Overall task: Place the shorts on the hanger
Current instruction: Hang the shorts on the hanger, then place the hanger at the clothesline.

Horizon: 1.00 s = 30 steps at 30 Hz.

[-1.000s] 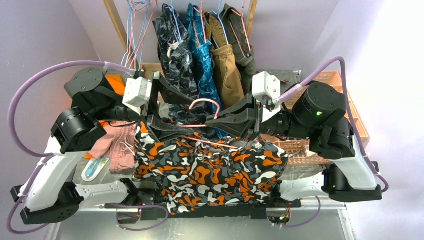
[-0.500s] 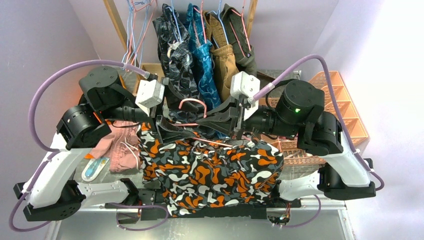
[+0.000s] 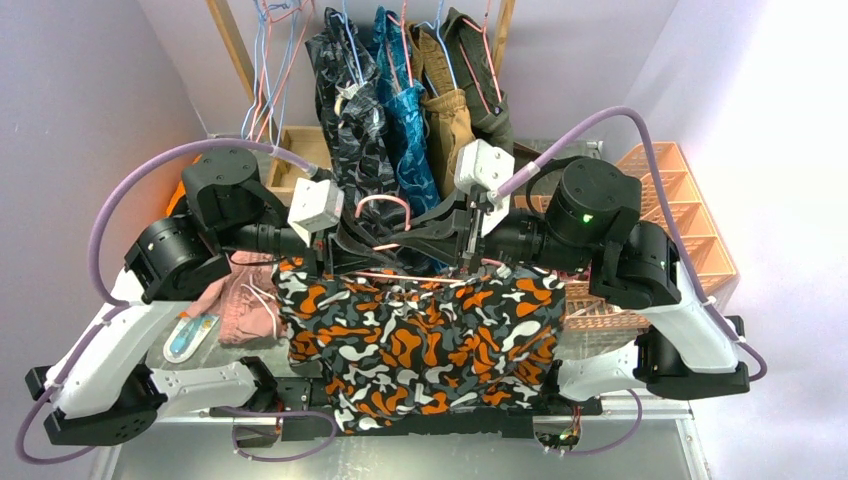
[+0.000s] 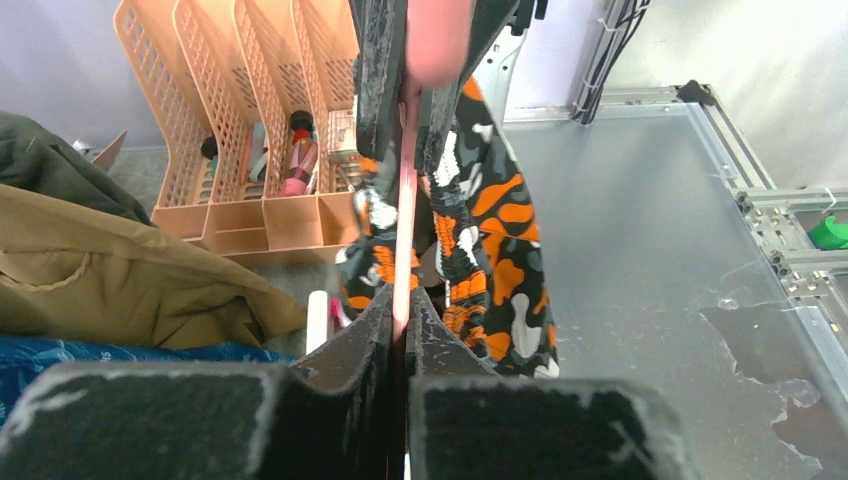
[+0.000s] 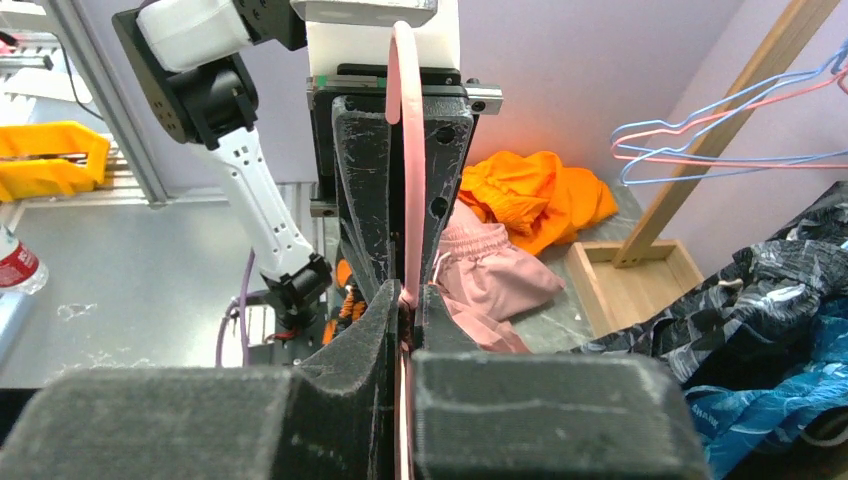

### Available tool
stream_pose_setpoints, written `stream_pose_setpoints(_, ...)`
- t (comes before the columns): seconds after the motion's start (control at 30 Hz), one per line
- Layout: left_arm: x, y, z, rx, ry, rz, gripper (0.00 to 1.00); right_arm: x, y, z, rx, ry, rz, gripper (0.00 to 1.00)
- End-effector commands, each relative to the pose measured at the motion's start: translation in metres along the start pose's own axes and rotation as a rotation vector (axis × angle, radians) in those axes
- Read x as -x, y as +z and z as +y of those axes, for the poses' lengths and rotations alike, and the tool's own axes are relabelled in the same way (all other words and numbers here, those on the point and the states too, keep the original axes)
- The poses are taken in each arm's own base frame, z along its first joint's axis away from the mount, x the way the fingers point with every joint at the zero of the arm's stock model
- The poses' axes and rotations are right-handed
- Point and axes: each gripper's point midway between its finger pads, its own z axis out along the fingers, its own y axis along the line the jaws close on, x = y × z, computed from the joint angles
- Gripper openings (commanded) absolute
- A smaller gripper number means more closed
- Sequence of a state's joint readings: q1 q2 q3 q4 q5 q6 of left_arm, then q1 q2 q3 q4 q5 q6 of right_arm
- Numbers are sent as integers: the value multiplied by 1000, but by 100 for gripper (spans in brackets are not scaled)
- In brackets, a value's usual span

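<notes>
Pinching the pink hanger [image 4: 403, 230] shut at one side, the left end effector [image 4: 402, 312] holds its wire, the camouflage shorts [image 3: 420, 340] drape over the bar above the worktop [image 4: 640, 230], and the right end effector [image 5: 405, 300] clamps the other side, so seemingly only straightening and release remain.

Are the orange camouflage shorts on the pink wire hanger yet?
On: the orange camouflage shorts drape over the pink wire hanger, fabric hanging down both sides.
</notes>
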State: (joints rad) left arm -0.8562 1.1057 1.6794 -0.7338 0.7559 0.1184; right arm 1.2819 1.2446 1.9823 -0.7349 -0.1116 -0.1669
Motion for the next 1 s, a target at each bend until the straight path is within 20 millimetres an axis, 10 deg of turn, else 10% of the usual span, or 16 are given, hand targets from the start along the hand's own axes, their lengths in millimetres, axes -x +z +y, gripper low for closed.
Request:
stream_pose_setpoints(0.0, 7, -7, 8, 73, 35, -41, 7, 7, -1, 1, 0, 5, -30, 0)
stream_pose_setpoints(0.13, 20, -15, 9, 126, 90, -124, 7, -1, -1, 1, -4, 30, 3, 4)
stream_pose_setpoints(0.3, 26, -23, 6, 147, 127, -176, 7, -15, -2, -1, -35, 76, 74, 52)
stream_pose_setpoints(0.5, 21, -25, 2, 138, 148, -173, 7, -29, -21, -1, -61, 127, 135, 77)
stream_pose_setpoints(0.97, 14, -17, -5, 69, 149, -162, 7, -42, -36, -5, -91, 101, 187, 79)
